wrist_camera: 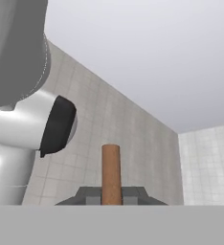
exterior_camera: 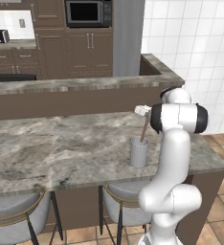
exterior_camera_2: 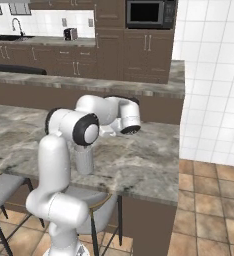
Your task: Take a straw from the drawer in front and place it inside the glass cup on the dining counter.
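Observation:
The glass cup [exterior_camera: 139, 153] stands upright on the dining counter [exterior_camera: 61, 148], close to its near edge. The straw [exterior_camera: 146, 128] leans steeply, with its lower end inside the cup and its upper end at my gripper [exterior_camera: 143, 111] just above. In the hand view the gripper [wrist_camera: 111, 194] is shut on the straw [wrist_camera: 111, 172], which sticks out between the finger tips toward the ceiling. In the right base view my arm hides only the top of the cup [exterior_camera_2: 84, 161]; the counter [exterior_camera_2: 144, 160] runs out to its right. The drawer is out of view.
A raised back ledge [exterior_camera: 75, 86] runs behind the counter. Two grey stools [exterior_camera: 18, 215] [exterior_camera: 126, 206] sit under its near edge. A white tiled wall [exterior_camera: 200, 57] stands at the right. Dark cabinets with a microwave [exterior_camera: 87, 12] fill the far back.

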